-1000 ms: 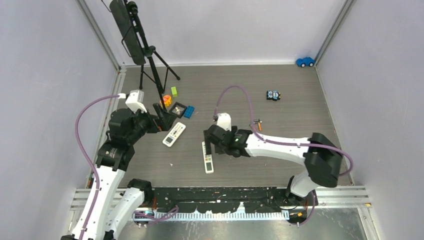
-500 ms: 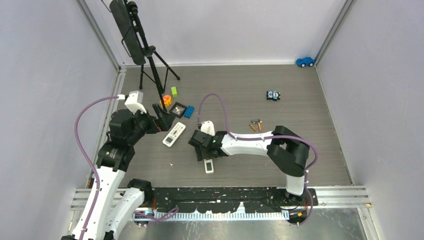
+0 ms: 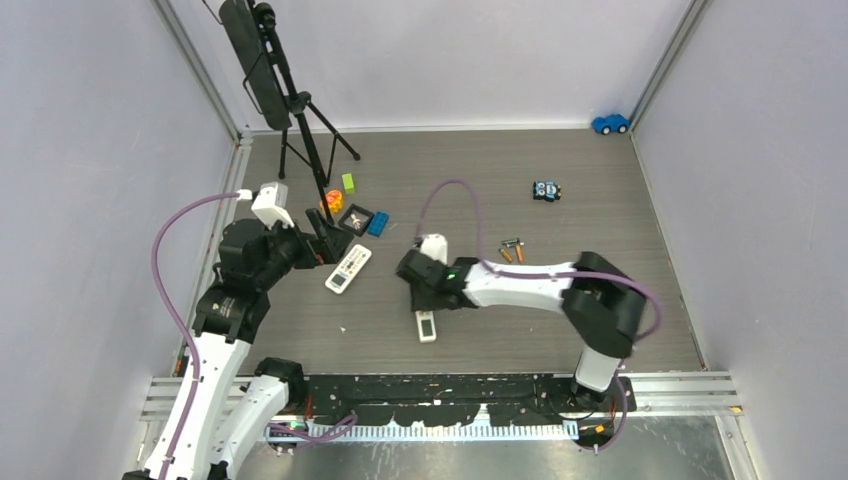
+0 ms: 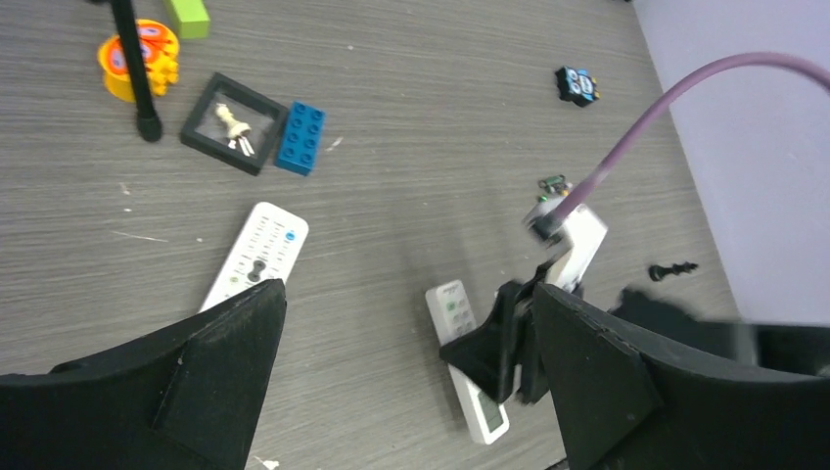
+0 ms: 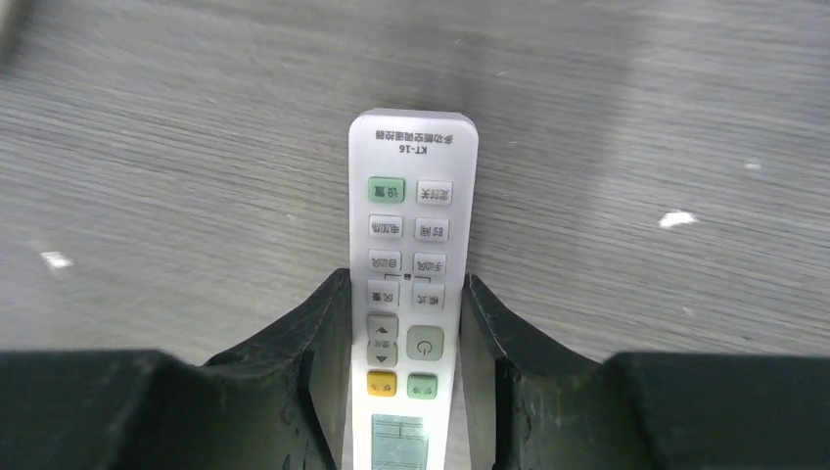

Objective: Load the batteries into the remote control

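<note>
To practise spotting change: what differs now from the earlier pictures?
The right tool closed onto the slim remote, fingers against both its sides, and its arm's elbow swung left. The left tool, wide remote and batteries stayed put.

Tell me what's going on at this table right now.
The right hand has its fingers against both long sides of the slim white remote, which lies button-side up on the table. The left hand is open near the wider white remote and holds nothing. The batteries lie loose on the table off to the right, so none has been picked up yet.
</note>
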You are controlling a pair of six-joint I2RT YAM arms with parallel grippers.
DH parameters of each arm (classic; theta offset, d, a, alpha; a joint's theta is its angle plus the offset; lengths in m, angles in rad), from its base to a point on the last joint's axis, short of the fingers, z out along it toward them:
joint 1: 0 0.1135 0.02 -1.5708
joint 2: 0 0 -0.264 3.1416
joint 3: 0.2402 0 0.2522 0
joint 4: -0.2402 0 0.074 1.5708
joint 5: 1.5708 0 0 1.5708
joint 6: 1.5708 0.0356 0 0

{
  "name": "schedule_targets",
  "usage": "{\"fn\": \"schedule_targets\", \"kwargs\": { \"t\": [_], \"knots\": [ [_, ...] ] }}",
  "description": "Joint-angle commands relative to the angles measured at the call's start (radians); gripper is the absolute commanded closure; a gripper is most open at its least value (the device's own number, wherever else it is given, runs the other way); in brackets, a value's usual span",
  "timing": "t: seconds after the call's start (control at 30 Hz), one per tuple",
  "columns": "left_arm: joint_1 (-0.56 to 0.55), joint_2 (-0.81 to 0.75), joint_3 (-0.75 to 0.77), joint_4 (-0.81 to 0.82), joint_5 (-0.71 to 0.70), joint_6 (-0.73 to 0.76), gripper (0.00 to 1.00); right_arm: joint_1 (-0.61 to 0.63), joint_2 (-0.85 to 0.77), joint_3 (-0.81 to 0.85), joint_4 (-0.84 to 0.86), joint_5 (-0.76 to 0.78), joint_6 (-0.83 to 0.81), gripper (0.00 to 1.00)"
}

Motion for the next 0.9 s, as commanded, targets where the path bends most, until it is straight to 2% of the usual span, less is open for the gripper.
{"fn": "schedule_targets", "kwargs": {
  "t": [0.0,0.1,0.2,0.33,0.4,0.53,0.6,0.67,0.77,0.87],
  "knots": [
    [0.004,0.000,-0.006,0.049,0.138,-0.051,0.00,-0.120,-0.325,-0.132,0.301,-0.163,0.067,0.88],
    [0.004,0.014,-0.001,0.093,0.256,-0.121,0.00,-0.215,-0.491,-0.215,0.468,-0.264,0.123,0.88],
    [0.004,0.051,0.009,0.200,0.443,-0.254,0.00,-0.270,-0.611,-0.240,0.614,-0.336,0.170,0.88],
    [0.002,0.106,-0.016,0.556,0.646,-0.593,0.00,-0.283,-0.679,-0.210,0.726,-0.397,0.239,0.88],
    [-0.005,0.131,-0.026,0.705,0.688,-0.705,0.00,-0.283,-0.691,-0.215,0.818,-0.418,0.289,0.88],
    [-0.008,0.186,0.032,0.696,0.776,-0.758,0.00,-0.282,-0.672,-0.223,0.973,-0.451,0.371,0.88],
    [-0.017,0.198,0.027,0.763,0.794,-0.824,0.00,-0.282,-0.656,-0.222,1.022,-0.463,0.389,0.88],
    [-0.032,0.201,0.015,0.836,0.806,-0.888,0.00,-0.282,-0.648,-0.220,1.033,-0.455,0.391,0.88],
    [-0.065,0.201,0.006,0.856,0.813,-0.918,0.00,-0.281,-0.634,-0.212,1.065,-0.461,0.388,0.88],
    [-0.102,0.205,-0.007,0.898,0.805,-0.944,0.06,-0.282,-0.612,-0.191,1.063,-0.475,0.380,0.88]
  ]
}}
